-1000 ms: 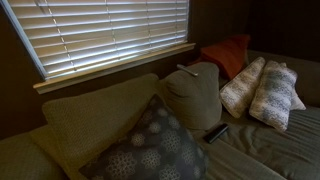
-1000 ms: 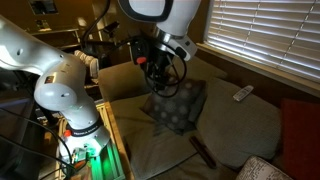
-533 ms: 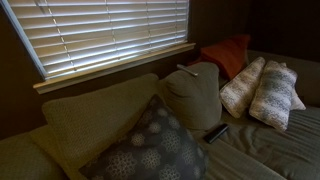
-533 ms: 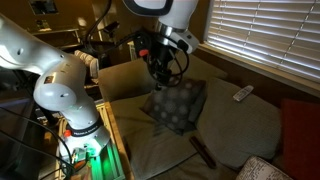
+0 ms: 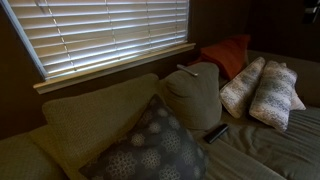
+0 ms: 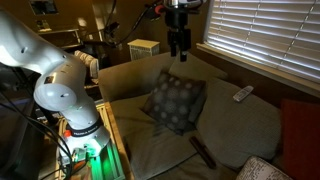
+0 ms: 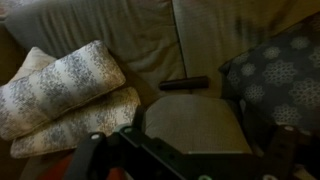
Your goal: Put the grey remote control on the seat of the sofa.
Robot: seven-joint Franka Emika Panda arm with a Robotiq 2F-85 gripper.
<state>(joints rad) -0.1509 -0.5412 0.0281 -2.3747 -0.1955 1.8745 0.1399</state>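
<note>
The ribbed olive seat (image 5: 275, 160) carries a dark remote (image 7: 185, 84), lying flat close to its back edge, just in front of the back cushions (image 5: 195, 95). Two pale pillows (image 5: 272, 95) lean together toward one end. A flowered pillow (image 6: 175, 100) stands along the back edge on the remote's other side.

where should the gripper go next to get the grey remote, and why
Probably swing the gripper across toward the blinds and down over the grey remote control. It lies on top of the back cushion, well apart from the gripper, which hangs high up. The darker remote lower down isn't the target.
</note>
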